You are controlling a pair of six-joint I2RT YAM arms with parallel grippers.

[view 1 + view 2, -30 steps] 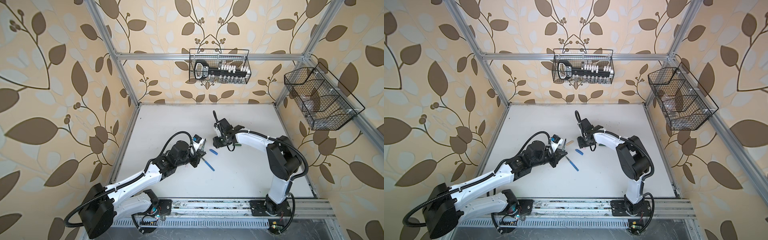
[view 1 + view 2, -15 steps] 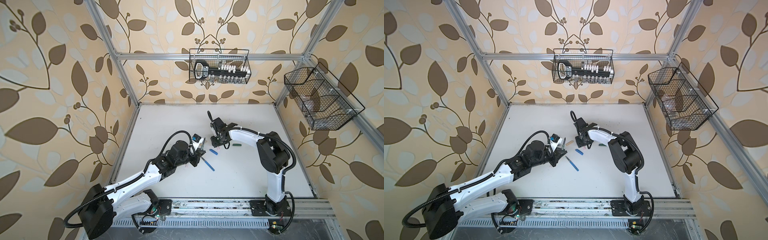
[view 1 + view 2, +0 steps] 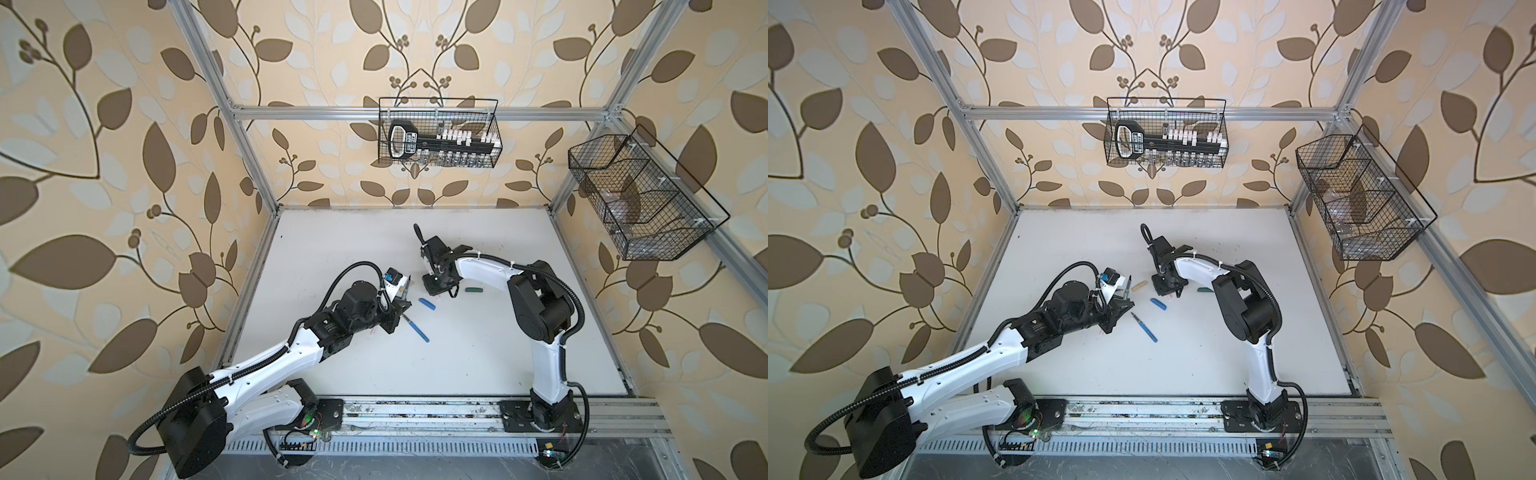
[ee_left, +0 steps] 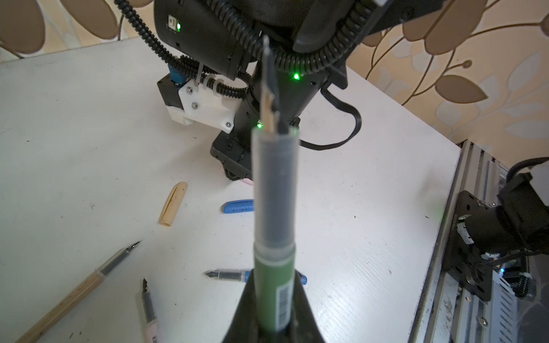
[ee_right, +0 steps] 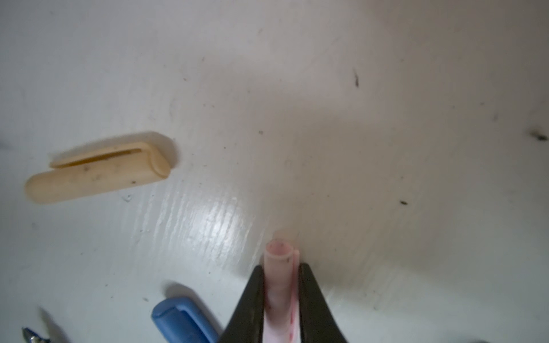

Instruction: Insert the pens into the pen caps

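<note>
The left pincer (image 4: pixel 274 277) was clamped on the dark green pen (image 4: pixel 274 193), holding it off the bench (image 3: pixel 457 365) with the dark tip pointing away from the pincer toward the right arm. The right pincer (image 5: pixel 280 277) was down at the bench surface, its two black jaws pressed against either side of the pink cap (image 5: pixel 279 258), whose open end stuck out just past the fingertips. In the right wrist view the tan cap (image 5: pixel 98 172) lay flat on the bench, well apart from the pink one, and the blue cap (image 5: pixel 181 323) lay near the right pincer. In a top view the dark green cap (image 3: pixel 473 290) rested on the bench just beside the right arm, on the side away from the left arm. The blue pen (image 3: pixel 415 328) lay on the bench near the left pincer. The left wrist view also showed the tan pen (image 4: pixel 74 294) and the whitish-pink pen (image 4: pixel 148 308) lying uncapped on the bench, near each other.
</note>
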